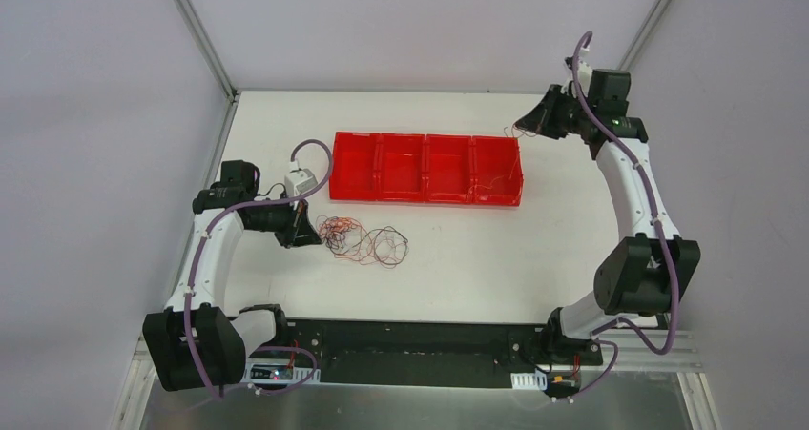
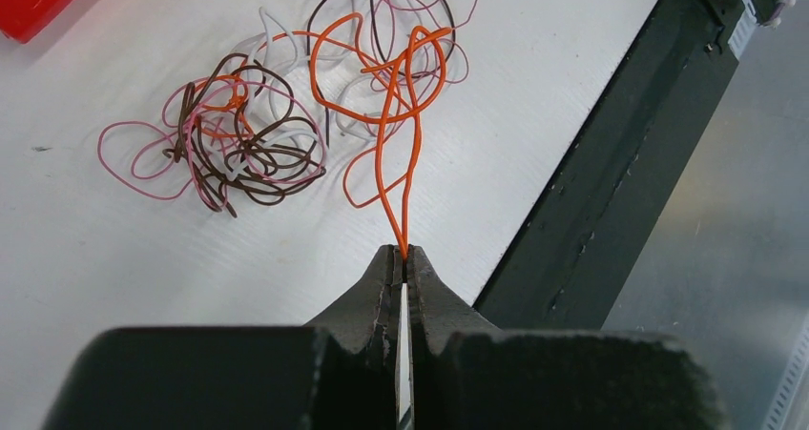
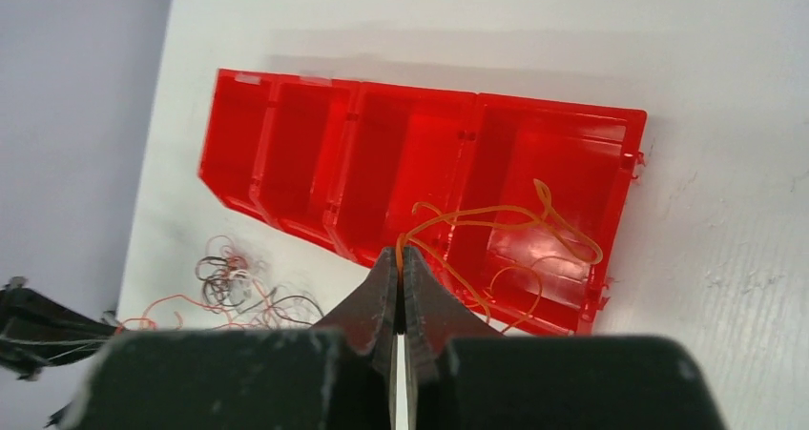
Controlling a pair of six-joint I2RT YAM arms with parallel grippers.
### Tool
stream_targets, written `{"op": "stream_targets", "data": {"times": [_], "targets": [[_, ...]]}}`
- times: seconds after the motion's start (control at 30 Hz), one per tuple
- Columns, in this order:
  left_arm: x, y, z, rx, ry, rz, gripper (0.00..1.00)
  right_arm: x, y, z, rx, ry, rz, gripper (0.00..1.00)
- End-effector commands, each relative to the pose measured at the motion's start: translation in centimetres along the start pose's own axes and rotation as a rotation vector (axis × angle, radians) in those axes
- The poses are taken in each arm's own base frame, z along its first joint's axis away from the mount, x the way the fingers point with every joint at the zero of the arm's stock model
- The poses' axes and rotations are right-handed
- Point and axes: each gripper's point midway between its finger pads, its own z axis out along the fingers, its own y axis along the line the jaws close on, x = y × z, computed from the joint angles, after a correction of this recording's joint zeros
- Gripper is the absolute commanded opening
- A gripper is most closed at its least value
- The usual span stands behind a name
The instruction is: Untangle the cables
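On the worktop [image 2: 95,277], left gripper [image 2: 403,256] pinches an orange wire [image 2: 402,230] from the cables [image 2: 243,153]; right gripper [image 3: 399,256] pinches a second wire [image 3: 477,213] trailing into the red bin [image 3: 286,153], end compartment.

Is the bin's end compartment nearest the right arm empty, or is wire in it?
Not empty: an orange wire loops inside that end compartment, one end pinched in the shut right gripper.

Table [image 1: 534,249] lies open right of the cables [image 1: 363,239], red bins [image 1: 425,168] beyond.
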Motion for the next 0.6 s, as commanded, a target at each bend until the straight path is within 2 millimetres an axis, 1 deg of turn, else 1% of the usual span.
{"op": "stream_targets", "data": {"times": [0.0, 0.07, 0.17, 0.33, 0.43, 0.57], "targets": [[-1.7, -1.1, -0.5, 0.03, -0.056, 0.002, 0.0, -1.5, -1.9, 1.9, 0.104, -0.068, -0.116, 0.0], [-1.6, -1.1, -0.5, 0.03, -0.056, -0.002, 0.0, -2.6, -2.0, 1.7, 0.117, -0.093, -0.124, 0.0], [-1.6, -1.2, -0.4, 0.032, -0.059, -0.004, 0.0, -3.8, -1.7, 1.1, 0.127, -0.116, -0.145, 0.0], [-1.6, -1.3, -0.5, 0.032, -0.064, 0.002, 0.0, -6.3, -0.9, -1.8, 0.101, -0.173, -0.14, 0.0], [-1.4, -1.3, -0.3, 0.034, -0.061, 0.003, 0.0, -6.8, 0.2, -3.3, 0.073, -0.179, -0.135, 0.0], [-1.2, -1.1, -0.3, 0.027, -0.058, 0.004, 0.0, -6.9, 1.5, -4.5, 0.039, -0.182, -0.126, 0.0]]}}
